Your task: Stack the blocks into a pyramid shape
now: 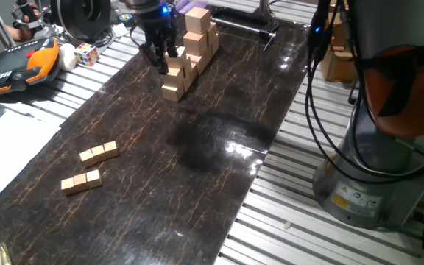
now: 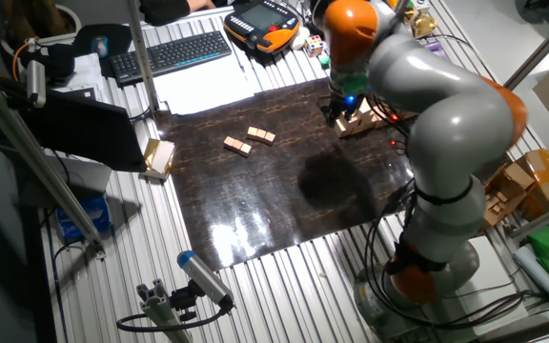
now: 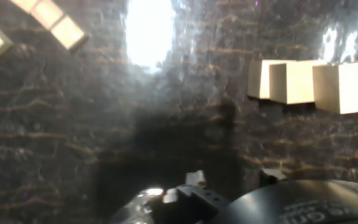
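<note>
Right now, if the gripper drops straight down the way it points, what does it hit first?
Probably the dark tabletop. In the hand view, bare surface lies ahead of the gripper, with the stepped stack just off to one side. Depth is unclear, so a finger might clip a block.

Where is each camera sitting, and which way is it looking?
One fixed view: low at the table's end, looking along the dark mat toward the gripper.
The other fixed view: high up, looking down on the arm.
Hand view: on the hand, facing the mat; only gripper parts show.
Both fixed views share the loose blocks.

Pale blocks (image 3: 303,82) rest on dark marbled mat (image 3: 104,124).
</note>
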Tool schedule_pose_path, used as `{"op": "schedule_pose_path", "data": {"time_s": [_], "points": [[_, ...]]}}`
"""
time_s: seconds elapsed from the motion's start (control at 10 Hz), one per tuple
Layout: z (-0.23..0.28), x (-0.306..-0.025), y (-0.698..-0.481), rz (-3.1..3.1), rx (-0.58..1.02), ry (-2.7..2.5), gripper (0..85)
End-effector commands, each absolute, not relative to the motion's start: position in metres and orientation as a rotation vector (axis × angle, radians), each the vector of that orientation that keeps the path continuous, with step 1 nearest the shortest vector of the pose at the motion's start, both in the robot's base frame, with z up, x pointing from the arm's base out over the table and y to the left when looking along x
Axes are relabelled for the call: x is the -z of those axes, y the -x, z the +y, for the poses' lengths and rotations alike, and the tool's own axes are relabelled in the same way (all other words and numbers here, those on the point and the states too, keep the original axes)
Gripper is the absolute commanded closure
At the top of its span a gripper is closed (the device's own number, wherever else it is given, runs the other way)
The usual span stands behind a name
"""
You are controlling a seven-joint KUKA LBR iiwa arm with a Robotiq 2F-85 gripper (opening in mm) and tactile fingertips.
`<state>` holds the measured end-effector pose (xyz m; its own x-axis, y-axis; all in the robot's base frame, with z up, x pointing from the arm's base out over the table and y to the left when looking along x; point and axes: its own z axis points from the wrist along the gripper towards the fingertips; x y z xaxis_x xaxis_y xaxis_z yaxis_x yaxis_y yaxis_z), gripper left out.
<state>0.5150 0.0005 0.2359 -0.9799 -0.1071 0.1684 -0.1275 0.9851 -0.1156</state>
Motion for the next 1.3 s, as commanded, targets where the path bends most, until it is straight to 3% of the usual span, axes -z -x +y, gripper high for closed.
{"op": "schedule_pose_path", "data": {"time_s": [0.0,1.2], "points": [[0.0007,-0.2359,-0.5150,-2.877,-0.190,-0.182,84.3],[0.0008,-0.2358,-0.5148,-2.874,-0.173,-0.270,84.3]]}}
